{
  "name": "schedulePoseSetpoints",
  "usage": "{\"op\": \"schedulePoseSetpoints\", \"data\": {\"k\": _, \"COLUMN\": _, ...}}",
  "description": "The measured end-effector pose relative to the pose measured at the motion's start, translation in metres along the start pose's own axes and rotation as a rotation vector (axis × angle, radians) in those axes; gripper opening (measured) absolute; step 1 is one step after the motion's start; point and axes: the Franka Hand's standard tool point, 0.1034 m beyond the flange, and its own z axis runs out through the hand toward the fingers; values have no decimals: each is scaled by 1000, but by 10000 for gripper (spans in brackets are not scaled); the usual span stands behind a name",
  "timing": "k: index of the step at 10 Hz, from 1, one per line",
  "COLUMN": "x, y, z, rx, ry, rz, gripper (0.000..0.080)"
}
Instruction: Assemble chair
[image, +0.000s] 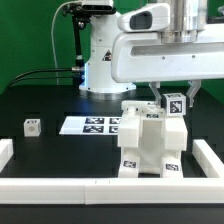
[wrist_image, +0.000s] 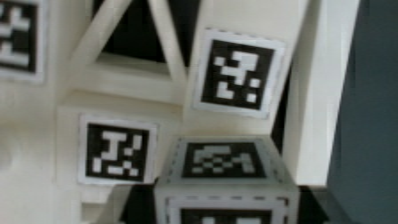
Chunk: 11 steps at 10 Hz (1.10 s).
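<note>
Start at the exterior view's left: you have one small tagged cube (image: 33, 126) lying loose near the table's left edge, well apart from everything else. It is too small to say which chair part it is. Next comes the marker board (image: 92, 125), flat on the black table (image: 40, 105), just in front of the arm's base.

Right of the board stands the chair (image: 152, 140), a white part-built block with tags on its faces, close to the table's front edge and inside the white rail (image: 110, 188) that runs along the front and right edges. You still have assembly to do, judging by the loose cube.

Above the chair's right side hangs your gripper (image: 174, 100), with a tagged part (image: 174, 103) between its fingers; it looks closed on that part, though the contact itself is hard to see. The wrist view is blurred and shows tagged white panels (wrist_image: 231, 70) close up and the tagged part between your fingers.

Watch the turn. If the part turns off-line, it could jam or tip the chair toward the rail. A weak grip could let it twist.
</note>
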Motion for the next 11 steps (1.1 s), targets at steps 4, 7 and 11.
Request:
{"op": "schedulePoseSetpoints", "data": {"k": 4, "x": 0, "y": -2, "z": 0, "rx": -8, "ry": -24, "rz": 536, "gripper": 280}}
{"op": "schedulePoseSetpoints", "data": {"k": 7, "x": 2, "y": -5, "z": 1, "rx": -5, "ry": -23, "rz": 1031, "gripper": 281}}
{"op": "schedulePoseSetpoints", "data": {"k": 11, "x": 1, "y": -5, "z": 2, "rx": 19, "ry": -22, "rz": 1198, "gripper": 352}}
